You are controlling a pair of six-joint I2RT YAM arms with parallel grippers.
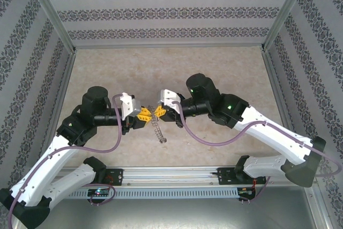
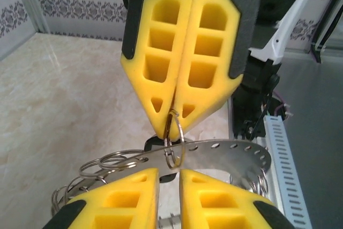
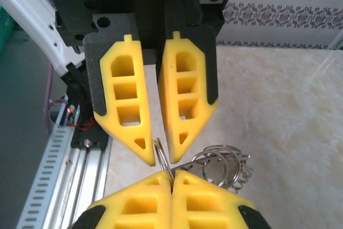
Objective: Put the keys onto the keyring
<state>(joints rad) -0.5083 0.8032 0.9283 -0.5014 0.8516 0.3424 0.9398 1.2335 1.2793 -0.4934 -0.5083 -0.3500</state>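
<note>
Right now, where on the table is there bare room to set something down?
Bare: the far table, bordered by the back wall, left arm and right arm. Crowded: mid-table, where their jaws meet at the keyring.

Top view: the keyring (image 1: 157,130) dangling under the gripper tips is too small for me to separate its loops. Left wrist view: my left gripper (image 2: 169,171) is cut off by the bottom edge, and its fingers (image 2: 126,197) hide the keyring's lower band. Right wrist view: the right gripper (image 3: 171,174) is cut by the bottom edge too, covering the lower half of the split ring (image 3: 163,159) in it.
</note>
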